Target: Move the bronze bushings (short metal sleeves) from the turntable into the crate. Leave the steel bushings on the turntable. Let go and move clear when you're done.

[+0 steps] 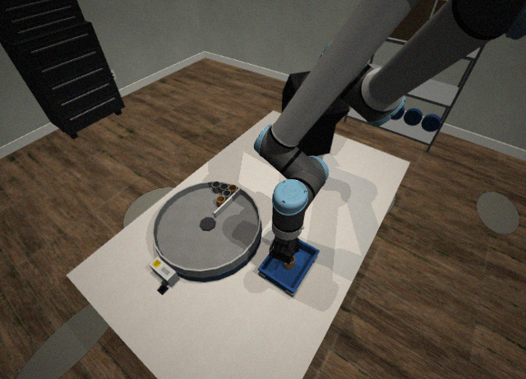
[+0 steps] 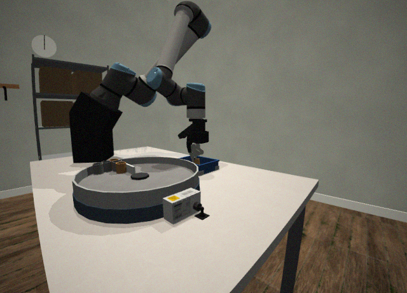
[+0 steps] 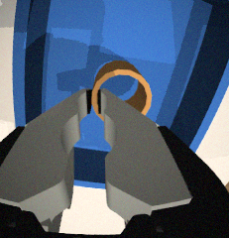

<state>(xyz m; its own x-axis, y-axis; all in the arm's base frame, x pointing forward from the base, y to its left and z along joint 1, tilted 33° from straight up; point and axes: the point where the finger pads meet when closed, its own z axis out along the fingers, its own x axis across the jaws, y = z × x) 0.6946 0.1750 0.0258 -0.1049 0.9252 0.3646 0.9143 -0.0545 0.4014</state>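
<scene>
My gripper [image 1: 285, 260] [image 2: 194, 159] [image 3: 95, 91] is shut on the wall of a bronze bushing [image 1: 291, 263] [image 2: 197, 161] [image 3: 142, 98]. The bushing is upright, low inside the blue crate [image 1: 303, 261] [image 2: 210, 167] [image 3: 129, 30]; whether it touches the floor is unclear. On the turntable [image 1: 191, 247] [image 2: 131, 197], one bronze bushing [image 1: 220, 201] [image 2: 121, 168] stands beside the white bar and another bronze bushing [image 1: 232, 188] stands near the rim. Three steel bushings are grouped with them: one [image 1: 215, 184] by the rim, one [image 1: 223, 186] in the middle and one [image 1: 226, 193] nearer the bar.
The white bar [image 1: 226, 202] [image 2: 130, 167] runs inward from the turntable's rim. A dark hub [image 1: 207, 224] [image 2: 140, 176] is at its centre. The turntable's raised wall stands beside the crate. A grey box [image 1: 163, 271] [image 2: 181, 206] sits against the turntable's outside.
</scene>
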